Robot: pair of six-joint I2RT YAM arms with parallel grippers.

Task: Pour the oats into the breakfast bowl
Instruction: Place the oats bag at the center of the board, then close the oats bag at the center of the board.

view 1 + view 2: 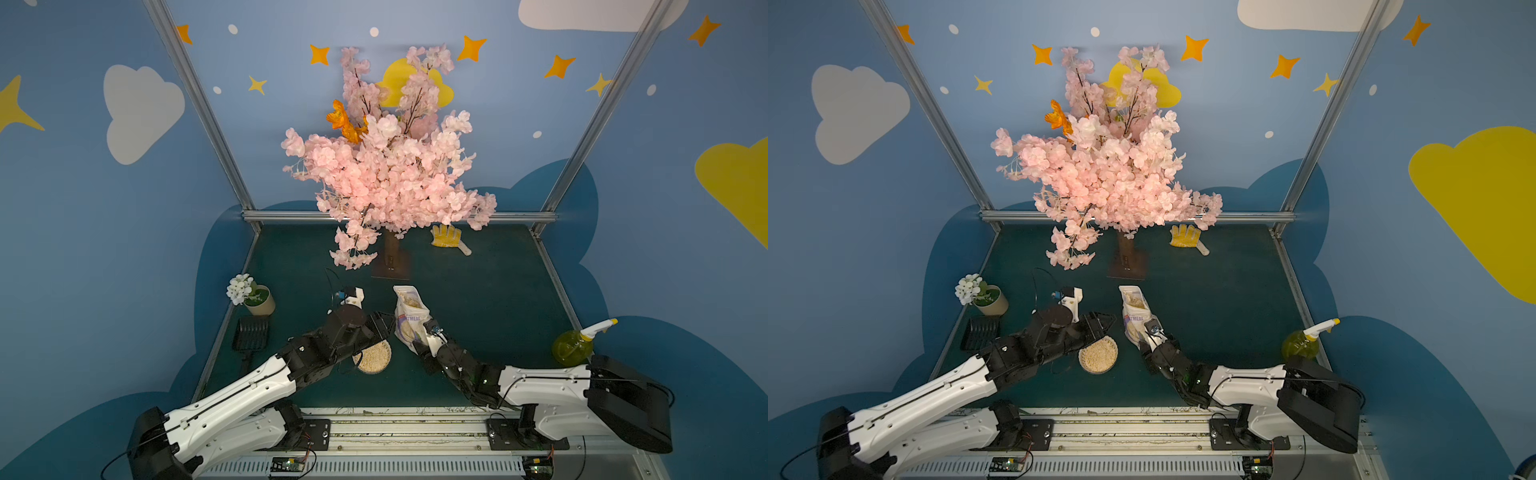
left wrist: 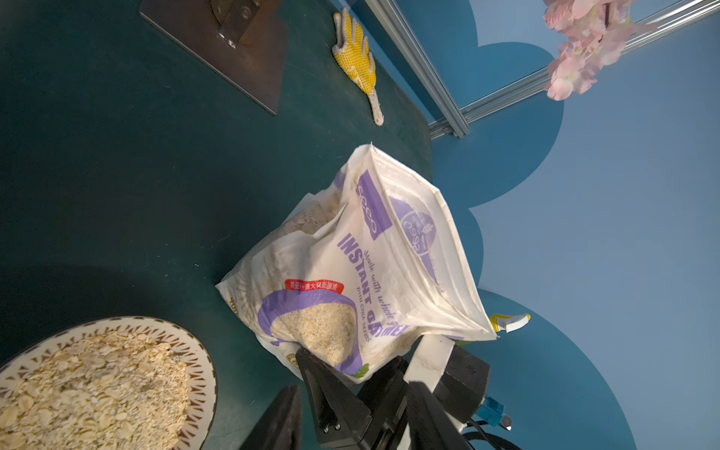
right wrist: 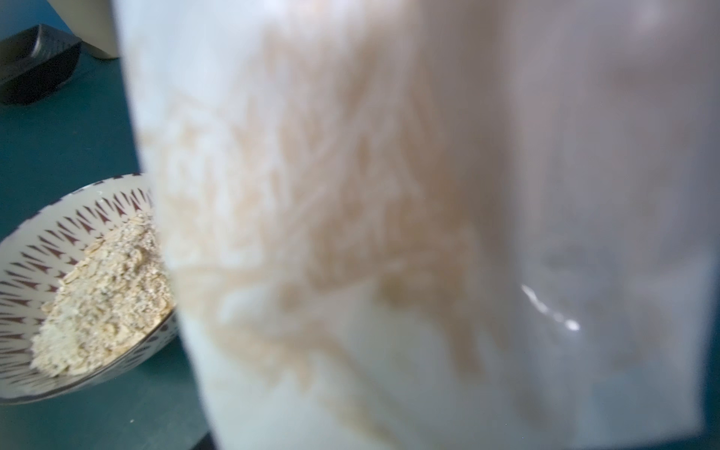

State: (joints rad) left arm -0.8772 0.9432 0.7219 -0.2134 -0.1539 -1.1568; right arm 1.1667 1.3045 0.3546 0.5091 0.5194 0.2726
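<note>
The oats bag (image 1: 409,316) (image 1: 1136,311), white with purple print, stands upright and open-topped on the green table; it fills the right wrist view (image 3: 389,195). My right gripper (image 1: 417,343) (image 1: 1144,344) is at the bag's lower corner, jaws spread wide on either side of it (image 2: 350,360). The breakfast bowl (image 1: 374,371) (image 1: 1100,371) (image 2: 195,346) (image 3: 58,218) sits just left of the bag, heaped with pale oat flakes (image 1: 372,357). My left gripper (image 1: 384,326) (image 2: 354,428) hovers over the bowl's far rim, open and empty, pointing at the bag.
A beige flowerpot (image 1: 259,299) and a black slotted scoop (image 1: 249,332) sit at the table's left edge. The pink blossom tree's metal base (image 1: 390,262) stands behind the bag. A yellow glove (image 1: 446,237) lies at the back, a yellow spray bottle (image 1: 575,345) at the right.
</note>
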